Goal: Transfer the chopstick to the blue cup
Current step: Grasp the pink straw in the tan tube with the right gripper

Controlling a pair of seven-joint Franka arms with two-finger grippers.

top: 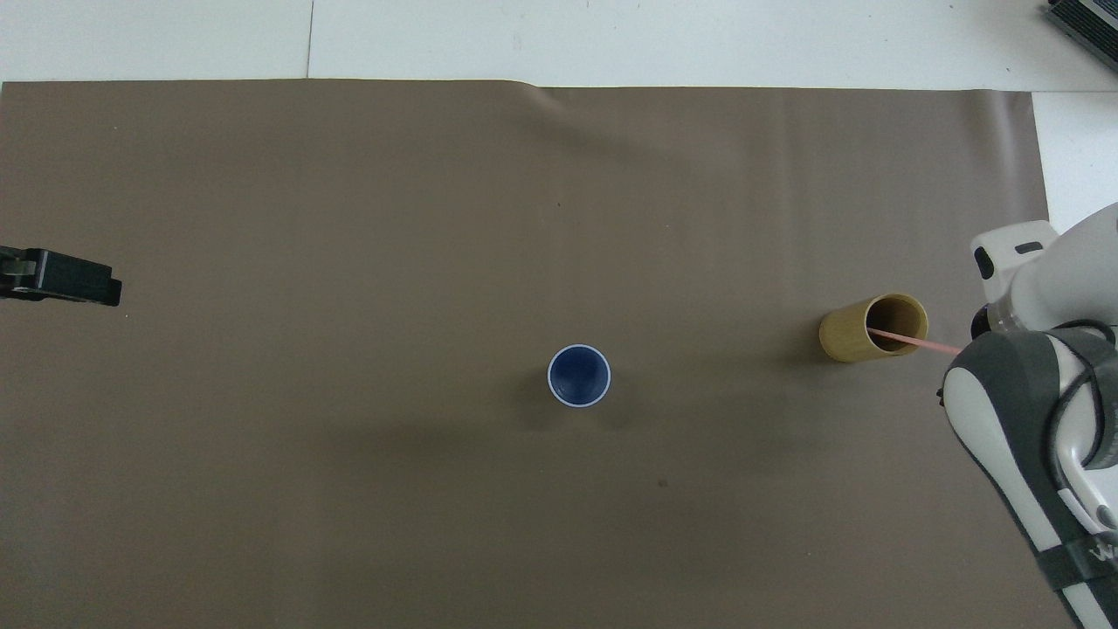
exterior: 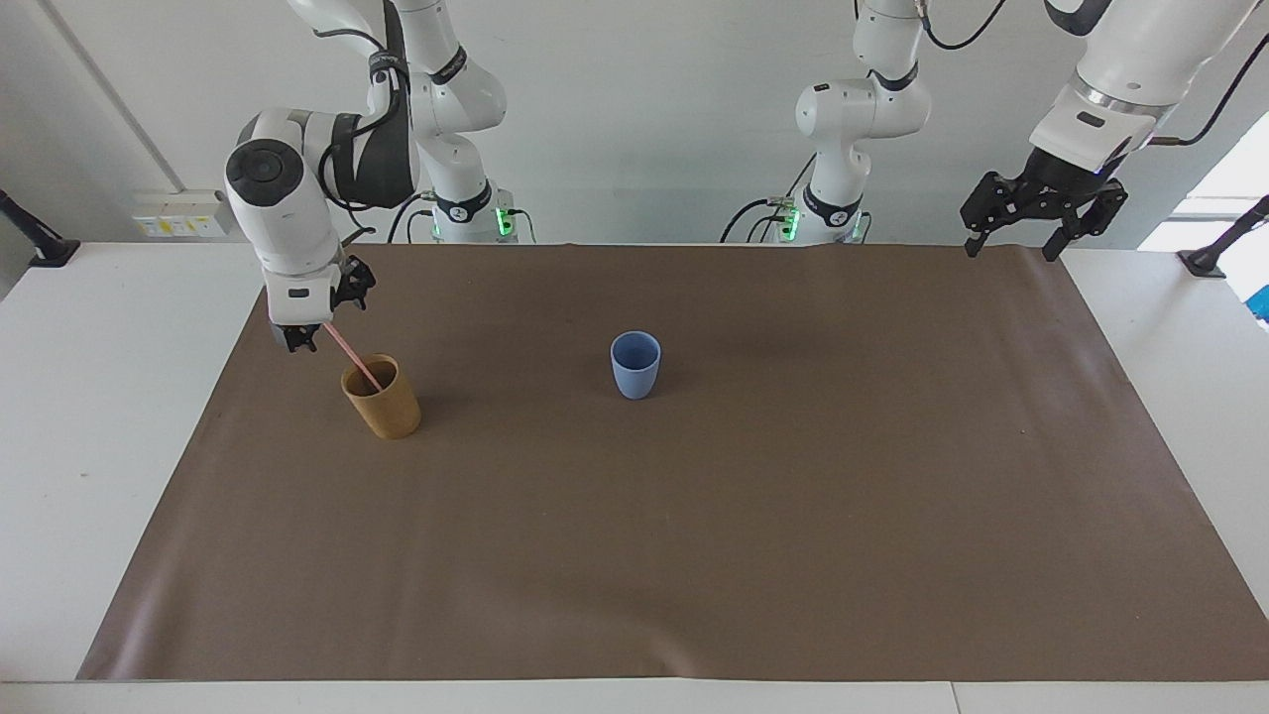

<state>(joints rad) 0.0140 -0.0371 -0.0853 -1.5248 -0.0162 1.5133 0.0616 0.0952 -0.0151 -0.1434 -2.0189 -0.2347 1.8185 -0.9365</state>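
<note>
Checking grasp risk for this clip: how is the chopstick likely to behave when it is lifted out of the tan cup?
The chopstick looks thin, straight and stiff, so probably light and unbending. Being so slim, it could pivot or slip between the right gripper jaws. It leans on the tan cup rim, so a slanted pull might tip that cup.

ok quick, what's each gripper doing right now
Right gripper: open around the top end of the chopstick that leans in the tan cup, not yet closed on it.
Left gripper: open, empty, waiting over the mat's edge.
</note>
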